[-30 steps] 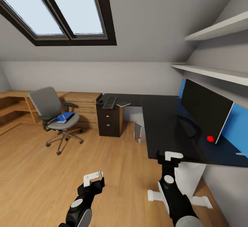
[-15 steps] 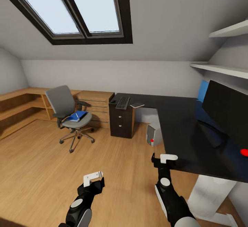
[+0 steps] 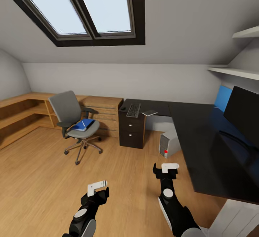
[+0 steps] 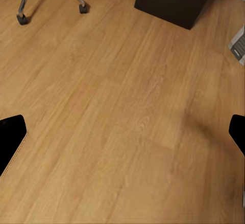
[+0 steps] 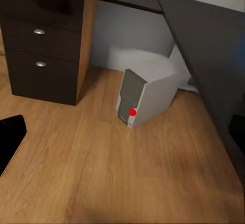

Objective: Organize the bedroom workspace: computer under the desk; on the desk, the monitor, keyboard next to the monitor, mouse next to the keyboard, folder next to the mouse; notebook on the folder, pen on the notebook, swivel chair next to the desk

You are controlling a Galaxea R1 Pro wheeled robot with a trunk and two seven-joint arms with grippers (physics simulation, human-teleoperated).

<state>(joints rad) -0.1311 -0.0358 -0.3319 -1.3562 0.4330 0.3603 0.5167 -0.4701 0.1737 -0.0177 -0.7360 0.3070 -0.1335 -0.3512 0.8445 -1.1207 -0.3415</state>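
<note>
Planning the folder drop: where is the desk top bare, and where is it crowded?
Bare: the long stretch of desk between the notebook and the monitor. Crowded: the far end over the drawers, where keyboard and notebook lie close.

Both arms reach forward, left gripper (image 3: 97, 186) and right gripper (image 3: 166, 167) spread, holding nothing.

The warm plank floor (image 3: 43, 179) looks like smooth, faintly satin wood. The long black L-shaped desk (image 3: 212, 150) has a matt top. The grey swivel chair (image 3: 73, 121) stands on a shiny metal base.
</note>
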